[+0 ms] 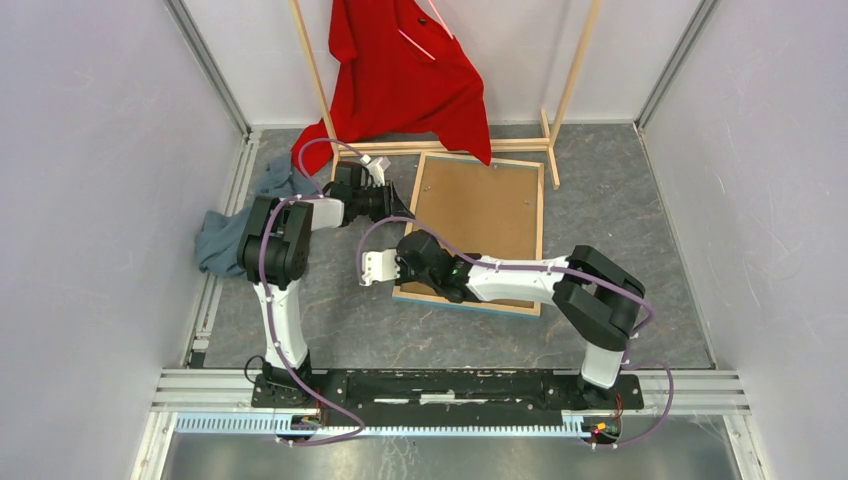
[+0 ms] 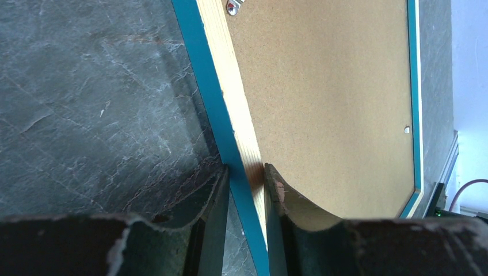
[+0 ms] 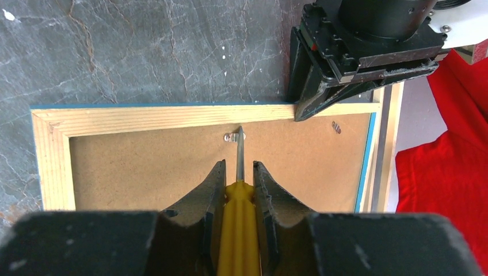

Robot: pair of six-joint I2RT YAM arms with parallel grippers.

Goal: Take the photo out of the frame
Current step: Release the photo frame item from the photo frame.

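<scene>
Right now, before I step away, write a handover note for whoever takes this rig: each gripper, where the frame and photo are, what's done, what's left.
Left gripper: jaws shut on the frame, at its wooden side rail.
Right gripper: jaws shut on a yellow-handled screwdriver, tip at a metal tab on the backing board.
Frame lies back up on the table; photo not visible, presumably under the board.
Done: frame gripped, tool at tab.
Left: turn the tabs aside, lift the board, take out the photo.

Yellow screwdriver handle beyond the bottom edge; frame near end partly under right arm.
</scene>
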